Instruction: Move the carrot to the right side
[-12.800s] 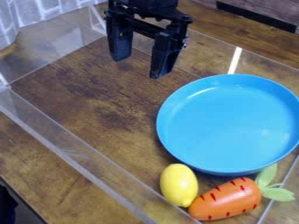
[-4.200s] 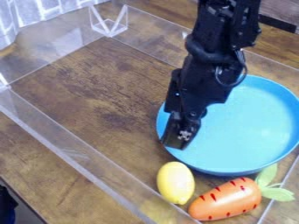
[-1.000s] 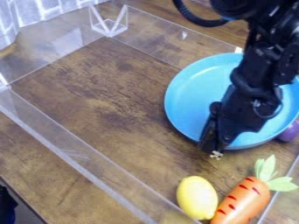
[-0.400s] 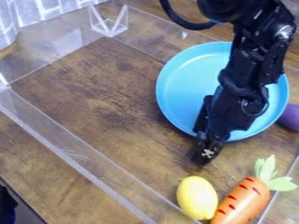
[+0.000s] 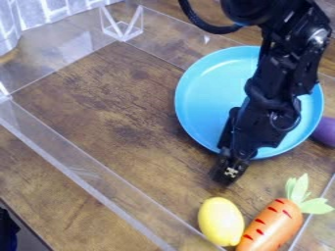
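Note:
The orange carrot (image 5: pixel 272 227) lies at the bottom right corner beside the clear wall, its pale green leaves (image 5: pixel 307 195) pointing up and right. A yellow lemon (image 5: pixel 221 221) rests against its left side. My black gripper (image 5: pixel 241 164) points down at the near rim of the blue plate (image 5: pixel 216 83), a short way above and left of the carrot and apart from it. Its jaws look spread, with nothing between them. The near fingertip (image 5: pixel 232 172) sits just off the plate's edge, close to the wood.
A clear plastic wall (image 5: pixel 78 162) fences the wooden table along the front left and the back. A purple object (image 5: pixel 327 130) shows at the right edge, behind the plate. Bare wood (image 5: pixel 105 98) stretches to the left of the plate.
Over the last second the gripper and the plate have stayed much as they were. Since several seconds ago the carrot and lemon lie further right, the carrot turned more upright.

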`<action>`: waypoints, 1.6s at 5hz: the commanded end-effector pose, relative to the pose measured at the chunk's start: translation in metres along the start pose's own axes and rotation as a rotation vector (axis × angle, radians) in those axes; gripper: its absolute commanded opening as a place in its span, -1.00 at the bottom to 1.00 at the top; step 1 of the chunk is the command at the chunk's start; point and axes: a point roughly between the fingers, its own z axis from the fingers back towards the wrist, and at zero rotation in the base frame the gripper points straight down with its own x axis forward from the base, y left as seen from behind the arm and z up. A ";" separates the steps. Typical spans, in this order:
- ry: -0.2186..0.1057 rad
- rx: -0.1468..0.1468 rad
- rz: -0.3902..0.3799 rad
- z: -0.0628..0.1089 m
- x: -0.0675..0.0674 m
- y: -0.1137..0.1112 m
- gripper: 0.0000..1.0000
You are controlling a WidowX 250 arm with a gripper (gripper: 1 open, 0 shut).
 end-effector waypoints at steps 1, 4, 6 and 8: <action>-0.027 0.034 -0.011 0.007 0.007 -0.009 1.00; -0.021 0.025 0.052 0.002 0.029 -0.011 1.00; -0.015 0.009 0.141 0.006 0.050 -0.009 -1.00; 0.008 0.001 0.240 0.018 0.053 -0.004 -1.00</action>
